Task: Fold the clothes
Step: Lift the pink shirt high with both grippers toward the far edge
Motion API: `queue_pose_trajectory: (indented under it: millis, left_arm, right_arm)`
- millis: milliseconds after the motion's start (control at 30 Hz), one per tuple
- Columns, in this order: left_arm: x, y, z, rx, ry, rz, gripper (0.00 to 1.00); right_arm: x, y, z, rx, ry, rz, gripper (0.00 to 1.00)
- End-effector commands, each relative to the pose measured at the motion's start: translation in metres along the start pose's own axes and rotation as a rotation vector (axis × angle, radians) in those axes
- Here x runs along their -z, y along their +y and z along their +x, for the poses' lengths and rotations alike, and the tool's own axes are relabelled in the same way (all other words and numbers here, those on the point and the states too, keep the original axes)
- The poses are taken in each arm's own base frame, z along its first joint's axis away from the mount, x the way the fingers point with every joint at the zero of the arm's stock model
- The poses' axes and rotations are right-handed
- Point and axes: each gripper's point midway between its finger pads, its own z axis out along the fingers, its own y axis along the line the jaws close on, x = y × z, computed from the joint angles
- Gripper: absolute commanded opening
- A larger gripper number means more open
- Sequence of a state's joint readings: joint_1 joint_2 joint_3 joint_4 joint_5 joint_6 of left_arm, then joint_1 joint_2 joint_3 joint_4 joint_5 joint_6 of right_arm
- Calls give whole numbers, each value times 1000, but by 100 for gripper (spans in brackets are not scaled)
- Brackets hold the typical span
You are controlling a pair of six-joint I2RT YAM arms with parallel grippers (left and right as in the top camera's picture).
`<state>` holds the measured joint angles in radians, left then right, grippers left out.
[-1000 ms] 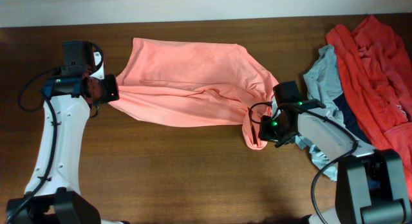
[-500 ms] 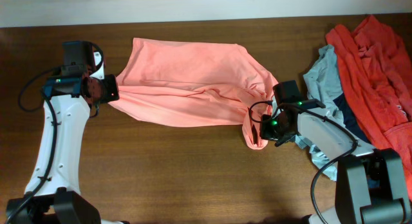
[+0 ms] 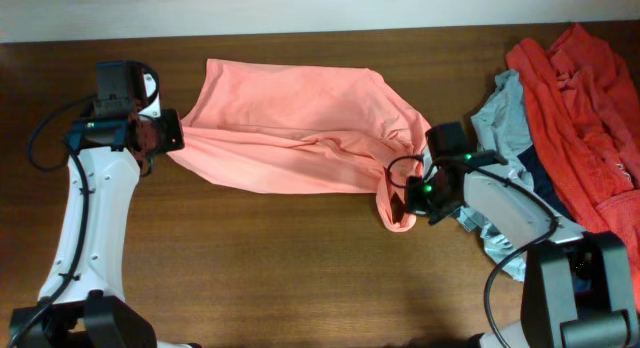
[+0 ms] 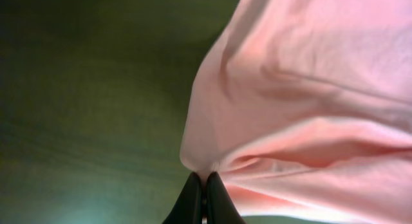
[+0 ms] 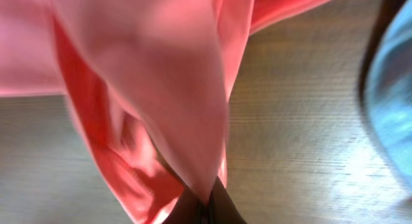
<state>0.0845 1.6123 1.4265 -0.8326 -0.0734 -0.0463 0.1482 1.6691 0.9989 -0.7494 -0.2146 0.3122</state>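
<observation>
On the right, the crumpled deep red fabric garment [image 3: 585, 108] runs off the overhead picture's edge. The dark navy cloth [image 3: 545, 183] shows only as a sliver beside the pale grey-blue fabric garment [image 3: 500, 113], which the white right arm [image 3: 510, 213] partly covers. In the wrist views the left pincer [image 4: 205, 198] and right pincer [image 5: 207, 208] are cut off at the bottom edge.

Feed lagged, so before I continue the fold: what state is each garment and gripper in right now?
pink shirt: spread out, creased and bunched along its near edge.
left gripper: shut on the pink shirt's left end.
right gripper: shut on its right end.
red garment: crumpled, unfolded, at far right.
grey-blue garment: crumpled beside it.
navy garment: mostly covered.
</observation>
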Motion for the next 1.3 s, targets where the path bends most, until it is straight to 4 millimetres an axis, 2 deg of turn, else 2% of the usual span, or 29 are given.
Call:
queue_pose_trajectory:
  millis: [0, 67, 133, 167, 200, 333, 500, 667, 833, 933, 1000, 1100, 1133, 1167, 1267]
  left_arm:
    - [11, 5, -30, 19, -86, -20, 1]
    - [25, 6, -49, 25, -144, -24, 1]
    - [36, 7, -62, 28, -182, -22, 1]
    - [39, 7, -66, 26, -194, -22, 1]
    - [44, 7, -72, 13, -212, -23, 1]
    - [54, 7, -84, -15, -254, -25, 1]
    - [56, 12, -89, -10, -273, -54, 1]
    - [67, 25, -107, 10, -358, -127, 1]
    - [73, 25, -114, 11, -391, -125, 1]
    - [80, 24, -128, 20, -456, -123, 1]
    - [89, 24, -146, 32, -540, -120, 1]
    - [116, 24, -183, 59, -726, -113, 0]
    - [126, 25, -193, 67, -785, -111, 0]
    - [145, 25, -210, 83, -890, -106, 1]
    - [178, 25, -233, 102, -1052, -92, 0]
  right_arm:
    - [71, 11, -62, 49, -173, -47, 4]
    - [121, 5, -93, 48, -264, -42, 4]
    - [164, -4, -114, 25, -348, -39, 4]
    - [176, -7, -119, 15, -371, -37, 4]
    - [202, -16, -130, 3, -427, -30, 4]
    - [253, -37, -141, -35, -524, -10, 4]
    - [261, -57, -141, -68, -534, 10, 4]
    - [266, -63, -146, -73, -561, 15, 4]
    - [270, -65, -151, -72, -585, 13, 4]
    - [279, -57, -164, -39, -651, -25, 4]
    - [290, -50, -177, -7, -718, -58, 4]
    - [314, -42, -201, 16, -851, -95, 4]
    - [321, -40, -207, 20, -887, -102, 4]
    - [336, -37, -217, 41, -962, -106, 4]
    - [366, -26, -233, 103, -1096, -136, 4]
